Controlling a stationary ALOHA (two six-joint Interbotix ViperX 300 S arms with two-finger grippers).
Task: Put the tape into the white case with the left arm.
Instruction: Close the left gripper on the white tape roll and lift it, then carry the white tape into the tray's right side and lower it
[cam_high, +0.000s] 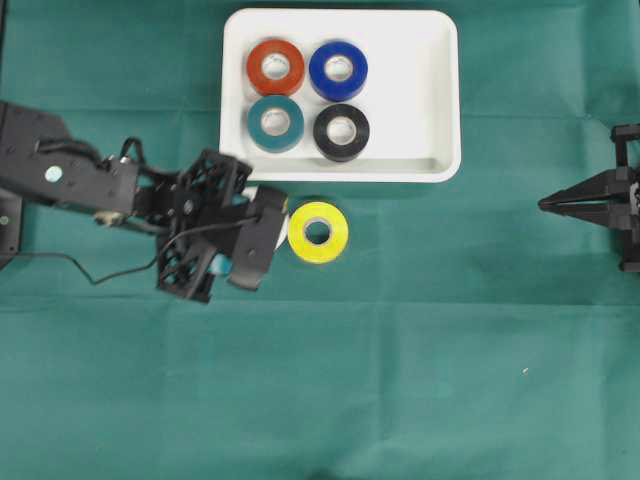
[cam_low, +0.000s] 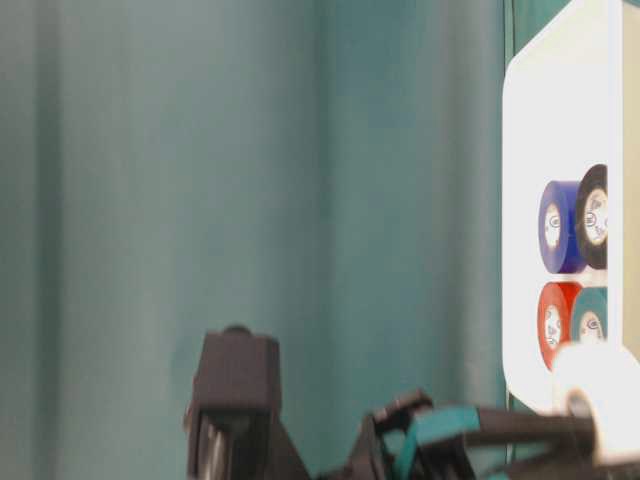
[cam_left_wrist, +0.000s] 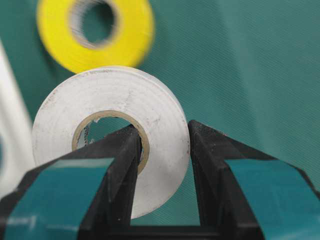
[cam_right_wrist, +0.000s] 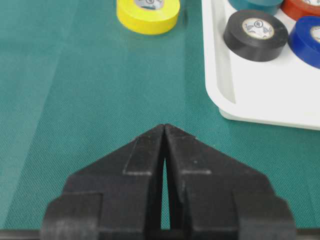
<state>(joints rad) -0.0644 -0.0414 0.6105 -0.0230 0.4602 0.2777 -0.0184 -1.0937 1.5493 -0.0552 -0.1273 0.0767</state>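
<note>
Currently a white tape roll is gripped by the left gripper, whose teal-patched fingers are nearly closed across the roll's wall, one finger passed through the core hole and the other pressed against the outer face. As seen by the left wrist camera, the roll is held on edge, its flat face turned towards the camera and its hole axis pointing roughly back along the fingers. Just beyond the held roll, past the fingertips, a yellow tape roll lies flat on the green cloth, hole upward. In the overhead view the white case is seen ahead of and above the left gripper, its near rim close to the fingertips; its long axis runs across that view. Four rolls lie flat inside it, in its half nearer the left gripper: red, blue, teal and black. Well apart, at the right edge, the right gripper is seen with its plain black fingers brought together at the tips, nothing between them.
</note>
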